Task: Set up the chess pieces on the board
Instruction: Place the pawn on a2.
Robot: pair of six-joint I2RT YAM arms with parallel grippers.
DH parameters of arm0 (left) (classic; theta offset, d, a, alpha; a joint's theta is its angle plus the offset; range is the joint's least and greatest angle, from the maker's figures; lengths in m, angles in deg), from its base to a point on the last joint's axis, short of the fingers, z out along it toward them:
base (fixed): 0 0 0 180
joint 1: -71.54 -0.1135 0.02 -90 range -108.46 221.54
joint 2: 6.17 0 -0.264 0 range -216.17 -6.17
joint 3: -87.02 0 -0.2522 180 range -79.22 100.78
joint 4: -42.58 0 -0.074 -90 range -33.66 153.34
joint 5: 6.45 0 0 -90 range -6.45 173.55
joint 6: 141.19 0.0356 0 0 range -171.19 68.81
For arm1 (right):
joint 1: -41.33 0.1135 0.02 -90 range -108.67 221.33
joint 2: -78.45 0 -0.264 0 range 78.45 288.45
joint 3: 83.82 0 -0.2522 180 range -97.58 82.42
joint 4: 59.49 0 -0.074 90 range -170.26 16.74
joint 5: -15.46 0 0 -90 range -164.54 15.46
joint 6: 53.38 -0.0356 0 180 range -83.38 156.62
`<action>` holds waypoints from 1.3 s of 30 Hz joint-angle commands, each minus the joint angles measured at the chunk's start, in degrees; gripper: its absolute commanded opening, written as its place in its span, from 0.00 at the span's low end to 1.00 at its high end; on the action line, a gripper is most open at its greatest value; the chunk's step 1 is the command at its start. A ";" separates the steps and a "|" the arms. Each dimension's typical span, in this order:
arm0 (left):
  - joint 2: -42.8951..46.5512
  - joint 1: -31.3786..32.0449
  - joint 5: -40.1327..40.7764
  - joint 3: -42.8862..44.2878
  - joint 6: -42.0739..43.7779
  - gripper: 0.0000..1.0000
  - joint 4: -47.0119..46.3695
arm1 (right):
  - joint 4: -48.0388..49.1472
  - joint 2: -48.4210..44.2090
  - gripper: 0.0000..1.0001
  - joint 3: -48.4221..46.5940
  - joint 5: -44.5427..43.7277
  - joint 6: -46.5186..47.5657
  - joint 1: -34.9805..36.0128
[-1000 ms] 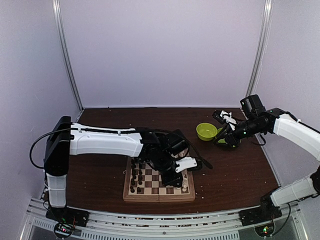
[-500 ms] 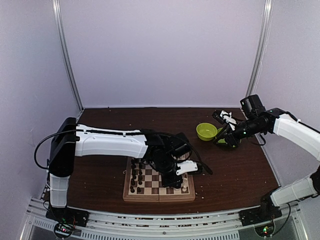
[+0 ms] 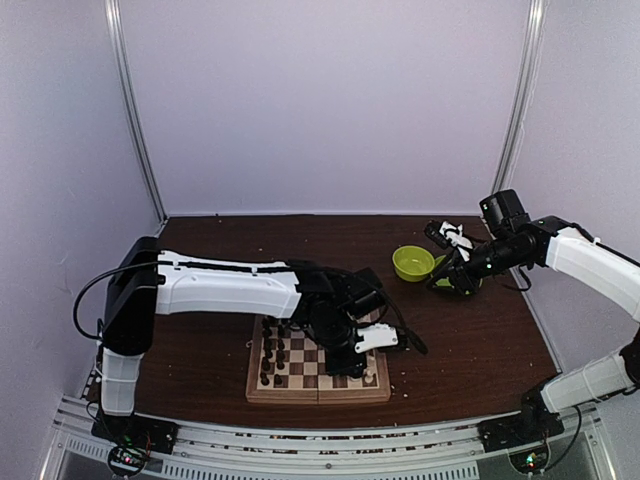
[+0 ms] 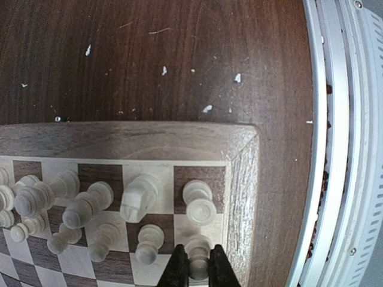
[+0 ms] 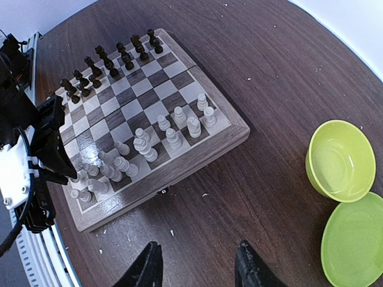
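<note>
Two nearly closed fingers of the left gripper (image 4: 198, 267) pinch a white pawn (image 4: 198, 245) near the board (image 4: 125, 140) corner, so a skewed release could topple neighbouring pieces (image 4: 149, 239), while the right gripper (image 5: 197, 269) hangs partly open, empty.

A robotics lab test cell: plain lilac panel walls (image 3: 330, 100) enclose a dark wooden worktop (image 3: 470, 340), with 2 robot arms (image 3: 220, 285) bolted to an aluminium rail (image 3: 320, 445).
</note>
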 commanded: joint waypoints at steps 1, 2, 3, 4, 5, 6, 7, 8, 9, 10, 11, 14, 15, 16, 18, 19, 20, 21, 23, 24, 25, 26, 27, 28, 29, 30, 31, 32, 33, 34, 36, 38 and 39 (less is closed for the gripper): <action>-1.43 0.44 0.05 1.99 1.02 0.04 0.09 | -0.17 0.36 0.41 -1.23 -0.88 0.36 -0.26; -1.66 0.53 0.02 2.14 1.07 0.04 0.05 | -0.14 0.36 0.41 -1.24 -0.84 0.40 -0.26; -1.78 0.66 0.22 2.27 1.15 0.04 0.13 | -0.12 0.35 0.41 -1.20 -0.88 0.40 -0.31; -1.97 0.72 0.36 2.47 1.29 0.04 0.28 | -0.12 0.37 0.41 -1.24 -0.88 0.40 -0.27; -2.19 0.81 0.51 2.65 1.45 0.04 0.56 | -0.13 0.42 0.41 -1.21 -0.88 0.45 -0.26; -2.41 0.88 0.70 2.86 1.61 0.04 0.95 | -0.06 0.40 0.41 -1.24 -0.93 0.46 -0.26; -2.61 0.93 0.86 2.97 1.76 0.04 1.26 | -0.12 0.45 0.41 -1.24 -0.89 0.49 -0.26; -2.56 0.99 0.88 2.86 1.81 0.04 1.43 | -0.13 0.46 0.41 -1.24 -0.88 0.49 -0.28; -2.54 1.06 0.91 2.82 1.88 0.04 1.49 | -0.20 0.54 0.41 -1.31 -0.88 0.49 -0.27; -2.54 1.07 0.99 2.73 1.90 0.04 1.53 | -0.22 0.52 0.41 -1.33 -0.93 0.49 -0.26; -2.54 1.08 1.07 2.65 1.90 0.04 1.53 | -0.26 0.62 0.41 -1.33 -0.89 0.56 -0.28; -2.68 1.08 1.80 2.61 1.66 0.05 1.51 | -0.26 0.57 0.41 -1.33 -0.89 0.58 -0.26; -2.71 1.08 1.94 2.71 1.60 0.06 1.53 | -0.30 0.55 0.41 -1.33 -0.88 0.58 -0.32; -2.72 1.08 1.97 2.76 1.59 0.08 1.53 | -0.29 0.55 0.41 -1.33 -0.88 0.58 -0.27; -2.67 1.16 2.14 2.85 1.55 0.13 1.53 | -0.28 0.59 0.41 -1.33 -0.88 0.59 -0.26; -2.68 1.25 2.31 2.89 1.55 0.15 1.53 | -0.30 0.56 0.41 -1.33 -0.91 0.58 -0.26; -2.57 1.26 2.52 2.90 1.51 0.16 1.53 | -0.35 0.62 0.41 -1.33 -0.89 0.58 -0.26; -2.43 1.33 2.77 2.82 1.47 0.17 1.46 | -0.39 0.51 0.41 -1.33 -0.88 0.58 -0.26; -1.97 1.34 3.02 2.73 1.31 0.18 1.45 | -0.39 0.46 0.41 -1.45 -0.89 0.58 -0.27; -1.69 1.35 3.03 2.73 1.21 0.19 1.45 | -0.37 0.38 0.41 -1.40 -0.88 0.56 -0.33; -1.26 1.35 2.99 2.72 1.14 0.20 1.45 | -0.37 0.33 0.41 -1.41 -0.88 0.50 -0.27; -0.81 1.35 3.02 2.71 1.12 0.21 1.45 | -0.28 0.29 0.41 -1.37 -0.89 0.49 -0.26; -0.28 1.35 2.95 2.77 1.10 0.22 1.49 | -0.30 0.29 0.41 -1.37 -0.89 0.49 -0.26; 0.45 1.42 2.98 2.80 1.03 0.22 1.47 | -0.33 0.21 0.41 -1.39 -0.93 0.49 -0.27; 1.28 1.43 3.07 2.81 1.07 0.23 1.45 | -0.39 0.15 0.41 -1.56 -1.26 0.56 -0.26; 2.41 1.36 3.41 2.77 1.13 0.23 1.45 | -0.56 0.00 0.41 -1.78 -1.83 0.58 -0.31; 3.63 1.36 4.29 2.62 1.26 0.23 1.45 | -0.73 -0.21 0.41 -2.30 -2.45 0.58 -0.28; 5.16 1.35 5.26 2.32 1.43 0.23 1.37 | -0.90 -0.57 0.41 -2.86 -3.01 0.50 -0.31; 6.71 1.15 6.24 2.18 1.65 0.22 1.38 | -0.75 -1.10 0.41 -3.27 -3.59 0.43 -0.27; 8.16 0.92 7.17 1.93 1.90 0.23 1.38 | -0.33 -1.73 0.41 -3.51 -4.38 0.30 -0.32; 11.68 0.18 9.05 1.45 2.32 0.25 1.51 | 0.82 -3.05 0.42 -4.14 -6.92 -0.82 -0.27; 14.57 -1.14 11.81 1.02 2.58 0.29 2.05 | 1.54 -4.45 0.43 -5.43 -9.89 -1.70 -0.27; 16.05 -2.11 13.81 0.66 2.60 0.32 2.13 | 1.80 -5.21 0.43 -6.11 -11.51 -2.11 -0.36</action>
